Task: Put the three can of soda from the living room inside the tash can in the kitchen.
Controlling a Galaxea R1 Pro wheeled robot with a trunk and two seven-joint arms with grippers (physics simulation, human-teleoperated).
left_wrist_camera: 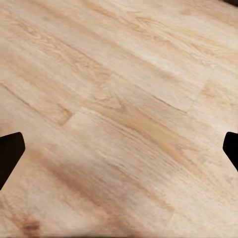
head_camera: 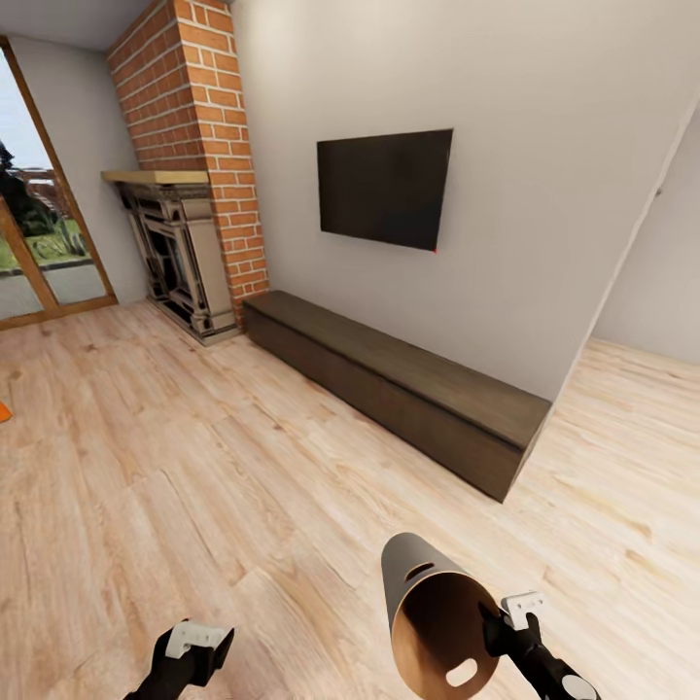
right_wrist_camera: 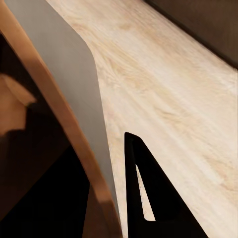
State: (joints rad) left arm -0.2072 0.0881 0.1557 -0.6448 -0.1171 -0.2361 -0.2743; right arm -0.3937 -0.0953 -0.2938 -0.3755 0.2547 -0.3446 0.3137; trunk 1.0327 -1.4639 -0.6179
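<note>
Just tash can [head_camera: 428, 608] beside bench edge [head_camera: 506, 457]

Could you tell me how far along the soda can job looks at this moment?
Done: the trash can is already picked up, tipped on its side with its brown inside facing the camera. In hand: the right gripper is clamped on its rim over the wood floor near the TV bench. The left gripper is open and empty. Left: no soda can is collected yet.

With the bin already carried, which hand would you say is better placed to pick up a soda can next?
Left, probably. The left hand is open with only wood floor between its fingers, while the right hand is clamped on the rim of the trash can, held tipped on its side. No soda cans are in sight yet.
</note>
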